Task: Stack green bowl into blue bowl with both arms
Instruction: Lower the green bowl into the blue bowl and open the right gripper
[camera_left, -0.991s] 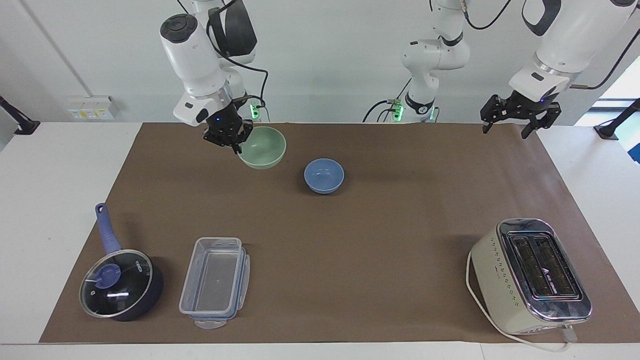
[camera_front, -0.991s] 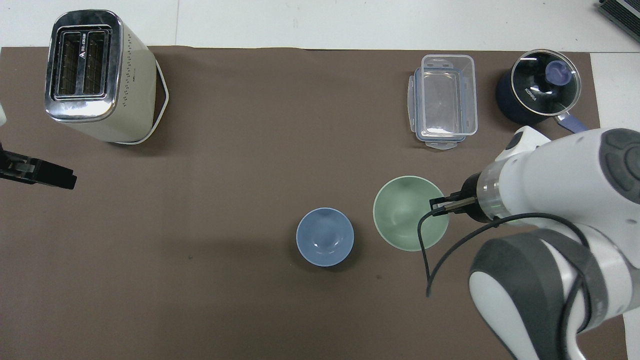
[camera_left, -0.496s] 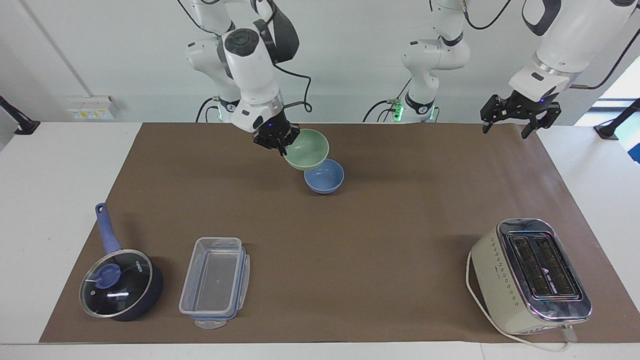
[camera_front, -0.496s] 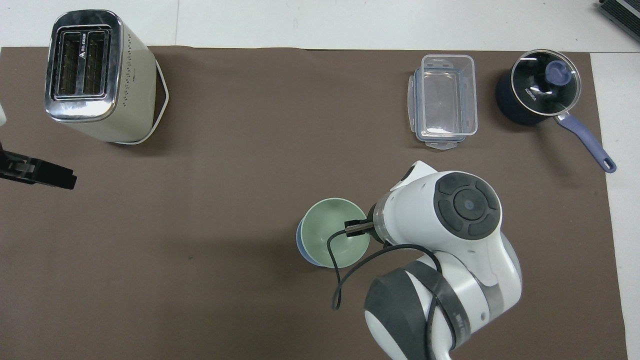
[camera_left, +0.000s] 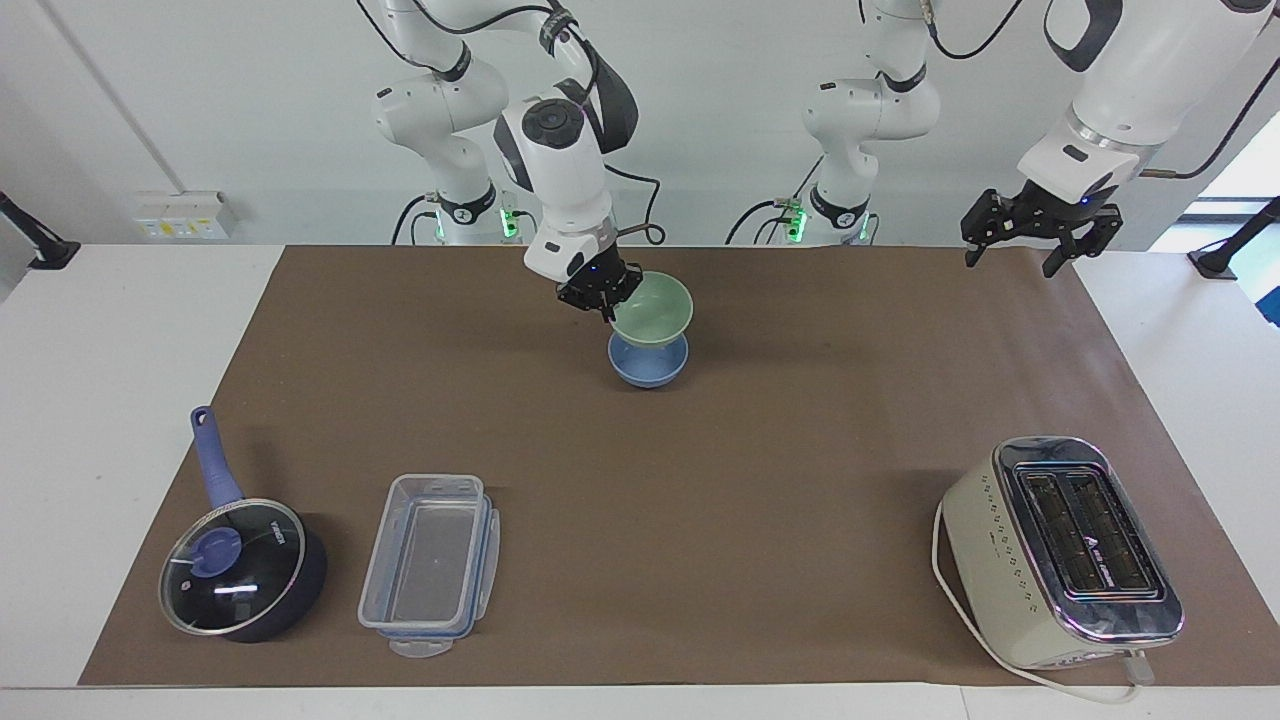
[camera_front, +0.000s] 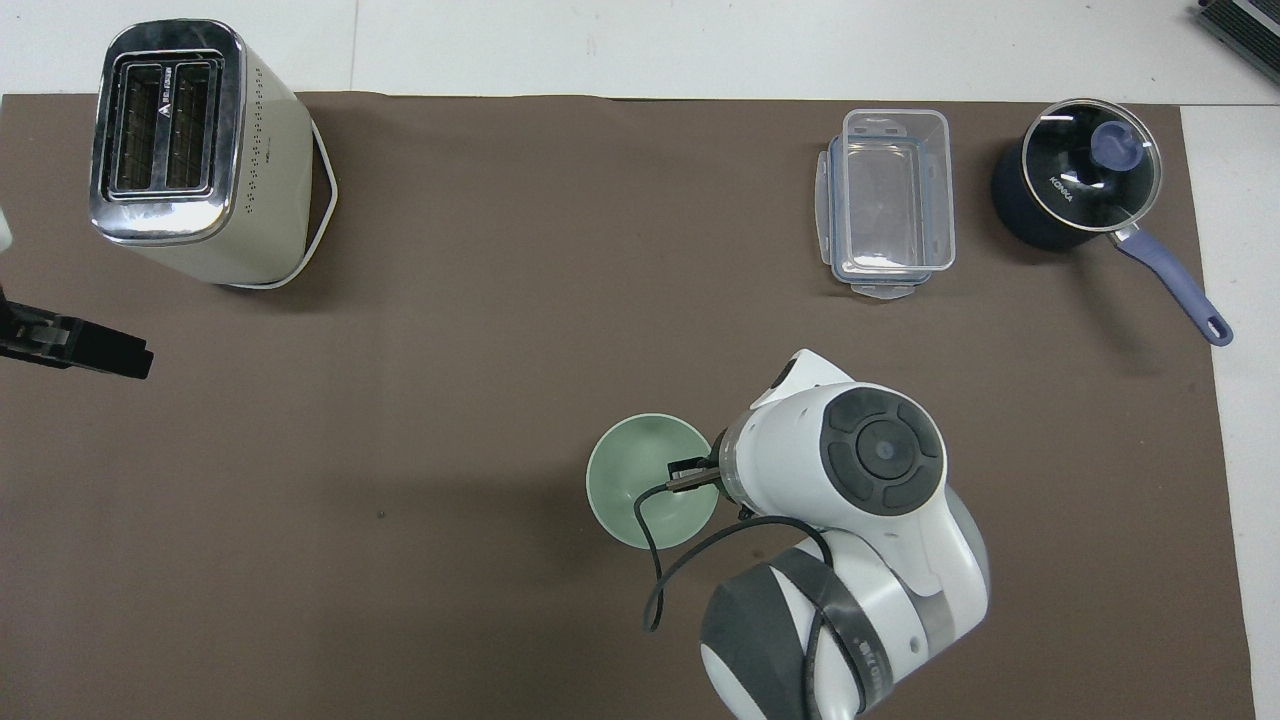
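From the facing view, the right tool (camera_left: 606, 297) is clamped tight on the rim of the green bowl (camera_left: 652, 308), carrying it level right over the blue bowl (camera_left: 648, 365), which sits on the brown mat in the middle of the bench (camera_left: 100, 330). The green bowl's base looks to be still a little above the blue rim. The left tool (camera_left: 1040, 240) waits over the bench's edge at the left arm's end, fingers spread, nothing in them.

Now overhead: the green bowl (camera_front: 650, 481) covers the blue one completely, so the line-up looks good. My read: pickup and carry done, lowering and letting go left.
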